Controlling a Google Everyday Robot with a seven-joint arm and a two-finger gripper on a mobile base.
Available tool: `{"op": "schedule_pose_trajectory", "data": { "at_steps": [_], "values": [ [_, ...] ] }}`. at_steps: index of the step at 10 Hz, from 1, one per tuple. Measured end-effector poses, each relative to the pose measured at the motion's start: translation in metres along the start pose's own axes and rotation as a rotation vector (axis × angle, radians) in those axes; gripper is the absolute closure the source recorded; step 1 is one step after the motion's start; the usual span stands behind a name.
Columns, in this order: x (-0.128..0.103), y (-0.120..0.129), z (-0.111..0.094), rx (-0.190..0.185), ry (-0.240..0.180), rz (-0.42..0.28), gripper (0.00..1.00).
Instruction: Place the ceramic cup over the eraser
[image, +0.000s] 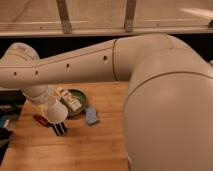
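Observation:
The white ceramic cup (56, 113) hangs at the end of my arm, at the left of the wooden table (95, 150). My gripper (50, 106) is at the cup's upper side, mostly hidden by the wrist, and appears shut on the cup. The eraser (60, 129), a small black block with pale stripes, lies on the table directly below the cup's lower edge. The cup sits just above it and does not cover it.
A green bowl (80, 95) with a pale packet (70, 100) in it stands behind the cup. A blue squarish pad (91, 115) lies to the right. A dark red oblong thing (40, 120) lies to the left. My large white arm (165, 100) fills the right half.

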Motion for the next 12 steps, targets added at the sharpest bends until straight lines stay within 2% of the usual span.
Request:
{"op": "schedule_pose_trajectory", "data": {
  "at_steps": [3,5,7,8,12],
  "values": [
    [-0.015,0.001,0.019,-0.051,0.012,-0.027,0.98],
    [-0.017,0.001,0.028,-0.071,0.017,-0.031,0.98],
    [-0.019,0.004,0.030,-0.071,0.026,-0.039,0.97],
    [-0.019,0.003,0.030,-0.069,0.028,-0.038,0.92],
    [-0.019,0.003,0.030,-0.068,0.029,-0.038,0.50]
  ]
}}
